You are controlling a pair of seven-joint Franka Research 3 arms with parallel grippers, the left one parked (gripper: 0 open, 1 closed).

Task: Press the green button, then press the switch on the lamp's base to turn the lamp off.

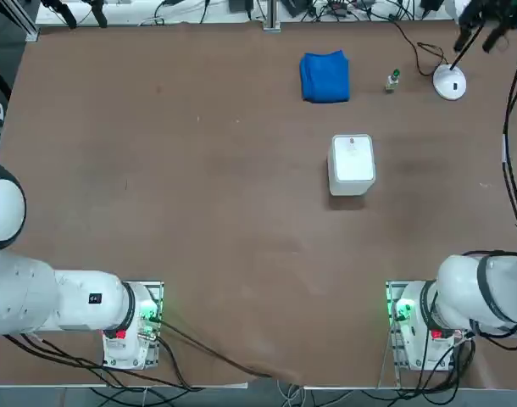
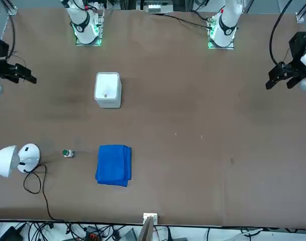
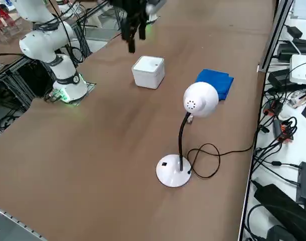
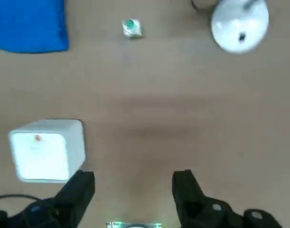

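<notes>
In the top view I find the green button [image 1: 392, 80] upright, between the blue cloth [image 1: 325, 78] and the lamp's base [image 1: 450, 83]. In the right wrist view my right gripper [image 4: 134, 178] has its fingers apart, nothing between — the button lies beyond them, centred on their gap.

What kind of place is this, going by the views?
Likely a robotics lab: the right claw over a brown table, green-lit arm mounts, loose cables along the edge.

Bare tabletop [image 1: 216, 212] separates the white box [image 1: 353, 164] from 1 blue cloth [image 1: 325, 77].
</notes>
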